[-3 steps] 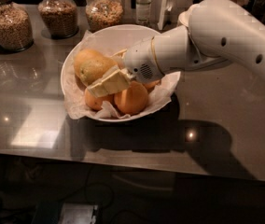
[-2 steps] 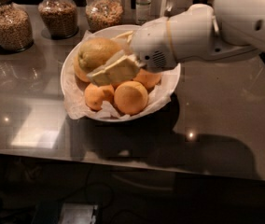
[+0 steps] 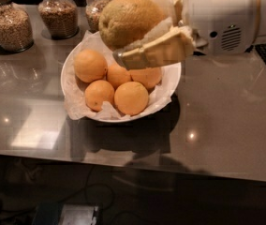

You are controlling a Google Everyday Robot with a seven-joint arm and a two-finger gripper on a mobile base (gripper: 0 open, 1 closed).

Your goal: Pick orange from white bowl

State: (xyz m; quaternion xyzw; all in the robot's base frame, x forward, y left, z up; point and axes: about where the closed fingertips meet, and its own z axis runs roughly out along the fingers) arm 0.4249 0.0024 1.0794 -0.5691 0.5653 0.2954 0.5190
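The orange is the largest fruit, dull yellowish with rough dimpled skin. It is held in the air above the far side of the white bowl, clear of the other fruit. My gripper comes in from the upper right and is shut on the orange, with one cream-coloured finger under it. The white bowl is wide, shallow and lined with crumpled white paper. Several smaller, brighter orange fruits lie in it.
The bowl stands on a dark glossy counter. Three glass jars of grain stand along the back at the left. My white arm fills the upper right. The counter's front edge runs below the bowl.
The gripper has lifted the orange up out of the bowl, from among the other fruit to well above the rim. The arm has risen with it.
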